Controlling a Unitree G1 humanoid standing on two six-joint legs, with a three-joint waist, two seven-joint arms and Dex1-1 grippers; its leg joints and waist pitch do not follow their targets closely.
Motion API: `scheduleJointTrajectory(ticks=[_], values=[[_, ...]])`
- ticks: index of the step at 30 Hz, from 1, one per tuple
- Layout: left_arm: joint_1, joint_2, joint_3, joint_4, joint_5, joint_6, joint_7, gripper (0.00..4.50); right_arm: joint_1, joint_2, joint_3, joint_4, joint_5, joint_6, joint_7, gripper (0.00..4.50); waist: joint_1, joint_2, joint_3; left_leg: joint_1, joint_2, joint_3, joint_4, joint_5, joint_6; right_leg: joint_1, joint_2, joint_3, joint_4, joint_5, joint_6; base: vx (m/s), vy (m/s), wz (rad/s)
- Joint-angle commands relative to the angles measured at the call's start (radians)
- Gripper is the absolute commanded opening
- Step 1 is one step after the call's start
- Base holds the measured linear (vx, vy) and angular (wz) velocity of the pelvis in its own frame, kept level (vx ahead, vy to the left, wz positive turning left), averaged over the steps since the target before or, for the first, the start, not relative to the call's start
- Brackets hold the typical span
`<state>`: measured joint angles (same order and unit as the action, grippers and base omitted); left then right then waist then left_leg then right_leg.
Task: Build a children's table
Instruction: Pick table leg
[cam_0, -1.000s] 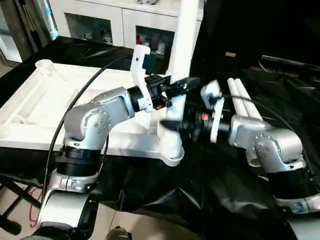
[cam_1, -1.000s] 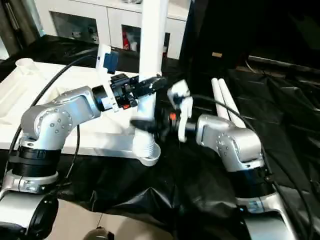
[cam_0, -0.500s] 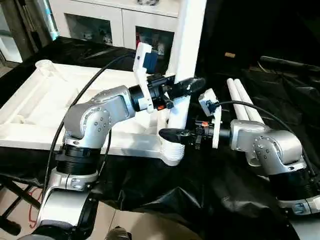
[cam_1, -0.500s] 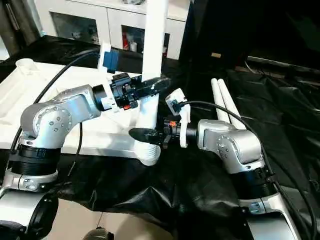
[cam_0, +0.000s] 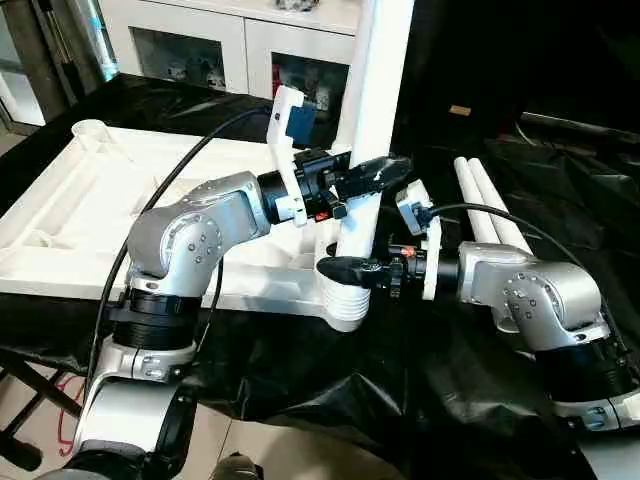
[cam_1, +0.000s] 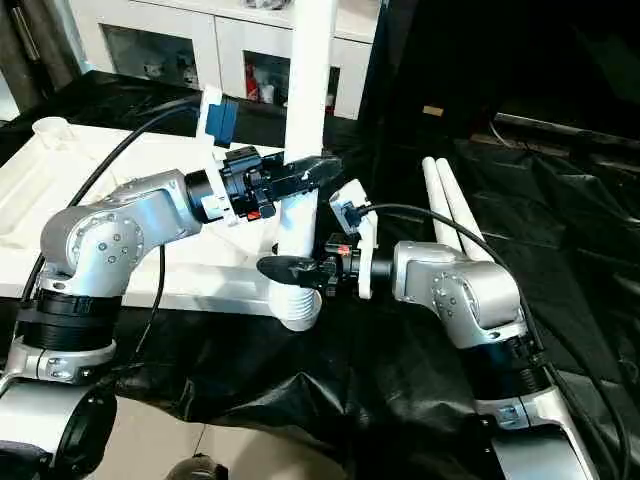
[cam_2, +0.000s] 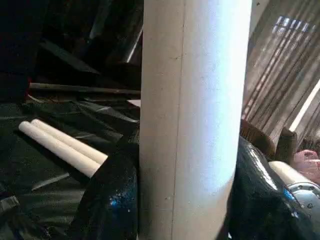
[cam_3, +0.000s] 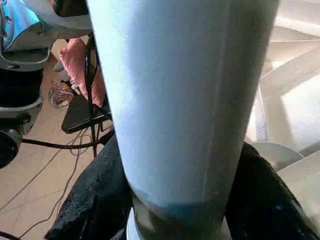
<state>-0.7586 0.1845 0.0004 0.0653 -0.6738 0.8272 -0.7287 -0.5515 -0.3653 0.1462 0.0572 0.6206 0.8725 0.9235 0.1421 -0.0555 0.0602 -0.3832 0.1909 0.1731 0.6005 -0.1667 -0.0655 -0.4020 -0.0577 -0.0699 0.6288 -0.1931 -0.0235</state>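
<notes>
Centre frame: left gripper (cam_0: 372, 176) and right gripper (cam_0: 345, 268) both clamp the upright leg (cam_0: 372, 110) at corner socket (cam_0: 342, 296). Risk: uneven twisting tilts leg, jamming threads.

We see the white tabletop (cam_1: 60, 190) lying underside up on black sheeting (cam_1: 380, 380), with one white leg (cam_1: 305, 110) standing upright in the near corner socket (cam_1: 297, 305). The left gripper (cam_1: 300, 172) is clamped on the leg partway up, and the right gripper (cam_1: 290, 268) is at the leg's base just above the socket, its black fingers (cam_1: 280, 268) on either side of it. Two spare legs (cam_1: 450, 215) lie side by side on the sheeting beyond the right arm, and a white cabinet (cam_1: 180, 50) with glass doors stands behind.
</notes>
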Motion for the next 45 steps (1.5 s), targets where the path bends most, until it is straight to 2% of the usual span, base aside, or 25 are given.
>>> scheduleJointTrajectory(ticks=[1,4,7,10,12,14,17,18,19,20,21,22,23,24,25,27,28,31,32,34,36,37,40,44,45], values=[[-0.018,-0.006,-0.008,-0.014,-0.017,0.000,-0.018,1.85,0.014,-0.011,-0.017,0.016,-0.011,0.014,-0.018,2.01,-0.002,-0.001,-0.076,0.016,0.037,-0.009,-0.060,-0.094,-0.012,0.062,-0.083,0.052,-0.069,-0.115,-0.145,0.000,0.000,0.00],[-0.001,0.005,-0.032,-0.036,0.014,-0.027,-0.024,1.85,0.024,-0.008,-0.022,0.007,-0.008,0.008,-0.023,1.98,-0.002,-0.001,-0.075,0.017,0.038,-0.009,-0.062,-0.103,-0.014,0.061,-0.084,0.052,-0.071,-0.130,-0.139,0.000,0.000,0.00],[-0.004,-0.019,-0.001,-0.021,-0.008,-0.026,-0.006,2.54,0.032,0.000,-0.026,0.003,-0.006,0.006,-0.032,1.98,-0.002,-0.001,-0.076,0.016,0.038,-0.009,-0.061,-0.104,-0.016,0.062,-0.084,0.052,-0.071,-0.129,-0.142,0.000,0.000,0.00],[-0.005,-0.044,0.033,-0.022,-0.006,-0.087,0.015,2.62,0.038,0.013,-0.037,-0.001,-0.001,-0.001,-0.041,1.97,-0.001,-0.004,-0.075,0.014,0.037,-0.008,-0.060,-0.104,-0.013,0.063,-0.086,0.053,-0.073,-0.127,-0.146,0.000,0.000,0.00],[-0.006,-0.055,0.048,-0.019,-0.003,-0.120,0.023,2.95,0.040,0.021,-0.045,0.001,0.003,-0.006,-0.046,1.95,0.000,-0.004,-0.076,0.015,0.037,-0.010,-0.060,-0.103,-0.011,0.063,-0.086,0.051,-0.073,-0.127,-0.145,0.000,0.000,0.00],[-0.004,-0.078,0.100,-0.015,-0.027,-0.162,0.049,2.97,0.045,0.049,-0.071,0.001,0.015,-0.025,-0.067,1.94,-0.001,-0.005,-0.076,0.014,0.038,-0.010,-0.060,-0.105,-0.011,0.062,-0.086,0.051,-0.072,-0.127,-0.144,0.000,0.000,0.00],[0.003,-0.111,0.204,0.002,-0.126,-0.160,0.083,2.97,0.048,0.096,-0.124,0.006,0.044,-0.046,-0.111,1.92,-0.002,-0.004,-0.077,0.013,0.036,-0.009,-0.059,-0.107,-0.015,0.062,-0.086,0.050,-0.069,-0.121,-0.162,0.000,0.000,0.00],[0.006,-0.115,0.226,0.009,-0.144,-0.161,0.088,2.97,0.049,0.104,-0.133,0.007,0.047,-0.051,-0.120,1.92,-0.002,0.000,-0.076,0.016,0.036,-0.009,-0.059,-0.117,-0.015,0.059,-0.085,0.050,-0.072,-0.124,-0.165,0.000,0.000,0.00],[0.006,-0.114,0.228,0.009,-0.144,-0.162,0.088,2.97,0.049,0.104,-0.133,0.007,0.047,-0.052,-0.121,1.92,-0.002,0.000,-0.076,0.016,0.036,-0.009,-0.059,-0.117,-0.015,0.059,-0.085,0.050,-0.072,-0.124,-0.165,0.000,0.000,0.00],[0.013,-0.108,0.237,0.015,-0.138,-0.173,0.085,2.97,0.052,0.109,-0.139,0.007,0.041,-0.064,-0.134,1.92,-0.004,0.007,-0.076,0.018,0.038,-0.010,-0.061,-0.120,-0.016,0.059,-0.082,0.050,-0.072,-0.120,-0.157,0.000,0.000,0.00],[0.032,-0.073,0.222,0.025,-0.088,-0.191,0.064,2.97,0.055,0.112,-0.149,0.013,0.014,-0.092,-0.170,1.91,-0.004,0.007,-0.075,0.018,0.037,-0.011,-0.063,-0.124,-0.019,0.058,-0.082,0.051,-0.074,-0.130,-0.141,0.000,0.000,0.00],[0.032,-0.073,0.222,0.025,-0.088,-0.191,0.064,2.97,0.055,0.112,-0.149,0.013,0.014,-0.092,-0.170,1.91,-0.005,0.007,-0.075,0.019,0.037,-0.011,-0.064,-0.128,-0.023,0.058,-0.081,0.051,-0.074,-0.137,-0.133,0.000,0.000,0.00],[0.038,-0.055,0.206,0.028,-0.062,-0.198,0.054,2.97,0.056,0.108,-0.143,0.015,-0.005,-0.106,-0.180,1.91,-0.006,0.008,-0.076,0.020,0.036,-0.010,-0.064,-0.127,-0.027,0.059,-0.081,0.051,-0.074,-0.143,-0.125,0.000,0.000,0.00],[0.060,0.001,0.136,0.033,0.034,-0.243,0.020,2.97,0.058,0.100,-0.132,0.027,-0.049,-0.138,-0.208,1.91,-0.003,0.004,-0.075,0.019,0.038,-0.013,-0.066,-0.124,-0.026,0.057,-0.082,0.051,-0.080,-0.156,-0.110,0.000,0.000,0.00],[0.063,0.008,0.127,0.032,0.045,-0.249,0.014,2.97,0.058,0.100,-0.131,0.029,-0.054,-0.142,-0.212,1.91,-0.007,0.007,-0.074,0.022,0.038,-0.011,-0.069,-0.130,-0.036,0.054,-0.079,0.053,-0.076,-0.170,-0.091,0.000,0.000,0.00],[0.114,0.115,-0.006,0.031,0.191,-0.334,-0.079,2.97,0.059,0.099,-0.123,0.060,-0.117,-0.199,-0.268,1.91,-0.002,0.006,-0.075,0.023,0.041,-0.016,-0.072,-0.121,-0.040,0.052,-0.084,0.052,-0.078,-0.177,-0.076,0.000,0.000,0.00],[0.114,0.115,-0.006,0.031,0.191,-0.334,-0.079,2.97,0.059,0.099,-0.123,0.060,-0.117,-0.199,-0.268,1.91,-0.007,0.008,-0.075,0.022,0.040,-0.014,-0.072,-0.123,-0.046,0.052,-0.081,0.054,-0.073,-0.175,-0.073,0.000,0.000,0.00],[0.184,0.271,-0.183,0.052,0.347,-0.458,-0.240,2.97,0.063,0.110,-0.118,0.092,-0.190,-0.262,-0.340,1.91,-0.012,0.012,-0.075,0.024,0.039,-0.011,-0.073,-0.125,-0.059,0.049,-0.081,0.055,-0.067,-0.141,-0.096,0.000,0.000,0.00],[0.184,0.271,-0.183,0.052,0.347,-0.458,-0.240,2.97,0.063,0.110,-0.118,0.092,-0.190,-0.262,-0.340,1.91,-0.009,0.013,-0.074,0.028,0.039,-0.012,-0.073,-0.131,-0.058,0.047,-0.082,0.054,-0.072,-0.148,-0.093,0.000,0.000,0.00],[0.207,0.349,-0.275,0.099,0.421,-0.523,-0.338,2.97,0.067,0.113,-0.113,0.092,-0.202,-0.268,-0.364,1.91,-0.015,0.016,-0.074,0.027,0.038,-0.011,-0.075,-0.148,-0.064,0.049,-0.081,0.056,-0.069,-0.145,-0.100,0.000,0.000,0.00],[0.212,0.371,-0.302,0.127,0.449,-0.560,-0.382,2.97,0.069,0.112,-0.111,0.091,-0.206,-0.271,-0.366,1.91,-0.015,0.021,-0.073,0.030,0.039,-0.011,-0.076,-0.165,-0.067,0.046,-0.083,0.056,-0.072,-0.155,-0.106,0.000,0.000,0.00],[0.213,0.385,-0.321,0.153,0.471,-0.586,-0.418,2.97,0.071,0.112,-0.110,0.089,-0.210,-0.271,-0.365,1.91,-0.018,0.031,-0.074,0.030,0.040,-0.012,-0.076,-0.177,-0.076,0.047,-0.083,0.056,-0.067,-0.150,-0.113,0.000,0.000,0.00],[0.202,0.391,-0.343,0.213,0.500,-0.633,-0.457,2.97,0.078,0.106,-0.112,0.078,-0.208,-0.265,-0.360,1.91,-0.020,0.024,-0.073,0.029,0.039,-0.011,-0.077,-0.192,-0.076,0.050,-0.085,0.057,-0.068,-0.150,-0.123,0.000,0.000,0.00],[0.150,0.380,-0.395,0.403,0.586,-0.807,-0.486,2.57,0.095,0.097,-0.115,0.074,-0.217,-0.267,-0.346,1.91,-0.021,0.020,-0.074,0.030,0.039,-0.011,-0.077,-0.198,-0.069,0.049,-0.086,0.057,-0.073,-0.158,-0.125,0.000,0.000,0.00],[0.138,0.371,-0.402,0.446,0.603,-0.860,-0.474,2.48,0.096,0.100,-0.119,0.077,-0.214,-0.268,-0.348,1.91,-0.023,0.021,-0.076,0.027,0.039,-0.013,-0.076,-0.191,-0.068,0.054,-0.089,0.058,-0.070,-0.146,-0.127,0.000,0.000,0.00]])
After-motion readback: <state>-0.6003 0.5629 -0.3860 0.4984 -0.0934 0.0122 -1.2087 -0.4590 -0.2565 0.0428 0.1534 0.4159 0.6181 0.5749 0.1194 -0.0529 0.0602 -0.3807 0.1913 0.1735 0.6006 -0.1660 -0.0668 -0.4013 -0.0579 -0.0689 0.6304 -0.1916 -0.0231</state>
